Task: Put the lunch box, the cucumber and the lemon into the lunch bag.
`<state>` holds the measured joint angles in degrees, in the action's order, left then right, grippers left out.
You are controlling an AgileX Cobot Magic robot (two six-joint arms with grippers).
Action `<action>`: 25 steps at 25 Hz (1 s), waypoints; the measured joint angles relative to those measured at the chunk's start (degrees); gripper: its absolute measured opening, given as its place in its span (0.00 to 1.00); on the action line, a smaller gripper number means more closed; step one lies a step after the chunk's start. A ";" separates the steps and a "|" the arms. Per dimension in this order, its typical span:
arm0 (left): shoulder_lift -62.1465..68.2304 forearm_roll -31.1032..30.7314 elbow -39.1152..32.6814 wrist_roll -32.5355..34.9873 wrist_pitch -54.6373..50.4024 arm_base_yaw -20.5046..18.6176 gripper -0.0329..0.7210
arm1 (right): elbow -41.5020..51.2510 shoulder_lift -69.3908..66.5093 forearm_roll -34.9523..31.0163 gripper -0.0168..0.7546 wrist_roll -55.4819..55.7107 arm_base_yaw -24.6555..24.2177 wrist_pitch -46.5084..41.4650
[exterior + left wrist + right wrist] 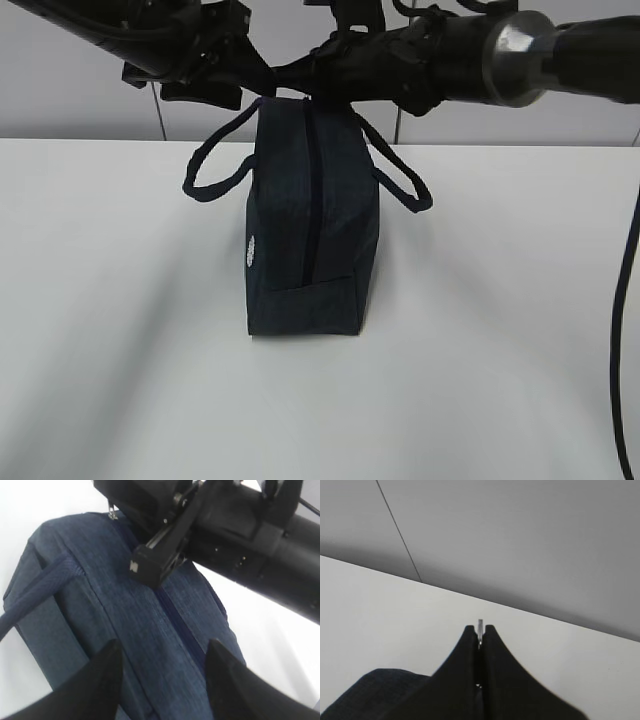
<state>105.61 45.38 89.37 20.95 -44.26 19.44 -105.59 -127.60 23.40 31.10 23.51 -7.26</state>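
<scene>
The dark navy lunch bag (305, 250) stands upright mid-table, its end facing the camera and its top zipper (313, 190) showing as a closed dark line. At the bag's far end my right gripper (480, 630) is shut on the silver ring pull (480, 624), whose tip pokes out between the fingertips. In the left wrist view that ring pull (112, 514) shows beside the right gripper's black body. My left gripper (162, 652) hovers open over the bag's top fabric (125, 605), both fingers to the left of the zipper (175, 615), holding nothing. The lunch box, the cucumber and the lemon are out of view.
The bag's two loop handles (205, 175) (405, 180) hang out to either side. Both arms (520, 55) meet above the bag's far end. A white table (120, 350) surrounds the bag, with a grey wall behind. A black cable (625, 330) hangs at the right edge.
</scene>
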 joint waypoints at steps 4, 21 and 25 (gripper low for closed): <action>3.59 0.46 2.53 -0.87 -0.25 -0.21 0.54 | -0.36 0.00 -0.47 0.02 0.00 0.00 -1.15; 9.63 3.74 3.21 2.27 -2.96 -0.29 0.06 | -1.27 0.72 -1.73 0.02 0.00 0.00 -4.94; 9.63 3.12 3.34 3.18 -4.60 -0.29 0.04 | -1.27 1.63 -1.95 0.02 0.00 0.00 -5.73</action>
<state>115.24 48.49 92.71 24.12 -48.86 19.16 -106.86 -125.97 21.45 31.10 23.51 -12.99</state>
